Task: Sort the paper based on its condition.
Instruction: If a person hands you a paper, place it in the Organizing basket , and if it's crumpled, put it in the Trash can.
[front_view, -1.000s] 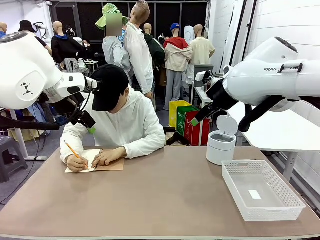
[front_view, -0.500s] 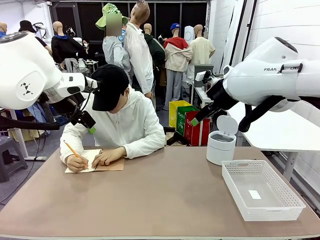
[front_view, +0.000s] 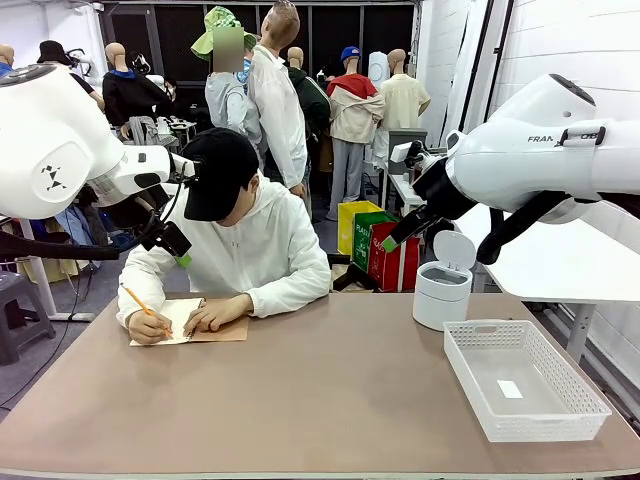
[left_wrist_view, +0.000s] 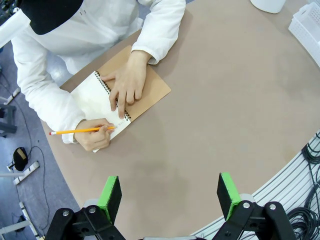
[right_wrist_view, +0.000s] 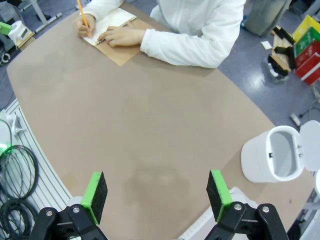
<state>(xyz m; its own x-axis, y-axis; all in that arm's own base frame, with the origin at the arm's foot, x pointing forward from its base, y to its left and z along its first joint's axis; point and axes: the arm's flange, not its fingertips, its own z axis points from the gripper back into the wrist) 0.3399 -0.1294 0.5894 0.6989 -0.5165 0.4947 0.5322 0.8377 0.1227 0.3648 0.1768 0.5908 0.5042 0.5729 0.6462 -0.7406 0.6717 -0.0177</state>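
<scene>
A person at the far left of the table writes with a yellow pencil (left_wrist_view: 80, 131) on the white page (left_wrist_view: 95, 97) of a spiral notebook (front_view: 215, 334) with a brown cover, the other hand flat on it. A loose sheet of paper is out of view. My left gripper (left_wrist_view: 170, 187) hangs open high above the table's left side, near the person's head in the front view (front_view: 180, 250). My right gripper (right_wrist_view: 157, 192) is open too, raised above the table's right side (front_view: 392, 242). Nothing sits between either pair of fingers.
A white lidded bin (front_view: 442, 285), its lid up, stands at the far right. A white mesh basket (front_view: 525, 380) with a small white label on its floor sits at the near right. The brown tabletop (front_view: 330, 400) lies bare between them and the notebook.
The person's pencil hand has shifted slightly left on the page. Both arms have stayed still.
</scene>
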